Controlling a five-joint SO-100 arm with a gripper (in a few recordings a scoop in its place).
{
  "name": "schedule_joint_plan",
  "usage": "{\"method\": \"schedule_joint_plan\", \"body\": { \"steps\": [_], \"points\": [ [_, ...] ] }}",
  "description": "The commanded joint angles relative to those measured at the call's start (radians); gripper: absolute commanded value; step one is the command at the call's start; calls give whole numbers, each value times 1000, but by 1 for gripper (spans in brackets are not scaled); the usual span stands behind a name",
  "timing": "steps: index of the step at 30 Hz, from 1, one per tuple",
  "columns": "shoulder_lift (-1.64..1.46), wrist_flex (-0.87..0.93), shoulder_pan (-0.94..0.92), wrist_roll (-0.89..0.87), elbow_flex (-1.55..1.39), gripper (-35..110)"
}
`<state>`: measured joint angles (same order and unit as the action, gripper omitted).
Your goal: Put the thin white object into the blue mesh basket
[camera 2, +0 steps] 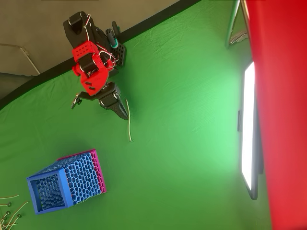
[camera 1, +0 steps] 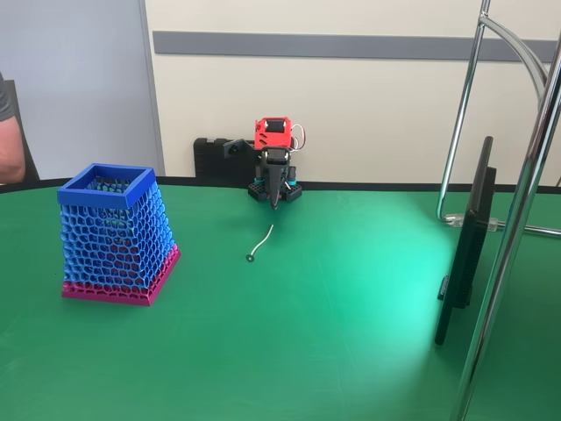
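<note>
The thin white object [camera 1: 262, 240] lies flat on the green table, its small loop at the near end; in the overhead view the thin white object [camera 2: 129, 122] runs up and down the picture. My gripper [camera 1: 276, 202] points down just behind the strand's far end, its dark fingers together and holding nothing. From above, the gripper [camera 2: 124, 114] tip sits right beside the strand's upper part. The blue mesh basket [camera 1: 117, 231] stands upright at the left, open top up, well apart from the strand. In the overhead view the blue mesh basket [camera 2: 66, 183] is at the lower left.
A black screen [camera 1: 465, 247] on a chrome stand [camera 1: 517, 219] occupies the table's right side. Several spare white strands [camera 2: 9, 211] lie past the basket at the overhead view's lower left. A person's arm [camera 1: 9, 132] shows at the left edge. Open green cloth lies between strand and basket.
</note>
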<state>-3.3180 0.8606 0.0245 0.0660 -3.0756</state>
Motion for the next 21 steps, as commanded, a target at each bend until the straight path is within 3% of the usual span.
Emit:
{"method": "schedule_joint_plan", "body": {
  "steps": [1,13,16,21],
  "points": [
    [0,-5,6,-9,-8,1],
    [426,-124,0,233,233,1],
    [583,-132,0,370,324,1],
    [824,-141,8,370,453,1]
  ]
}}
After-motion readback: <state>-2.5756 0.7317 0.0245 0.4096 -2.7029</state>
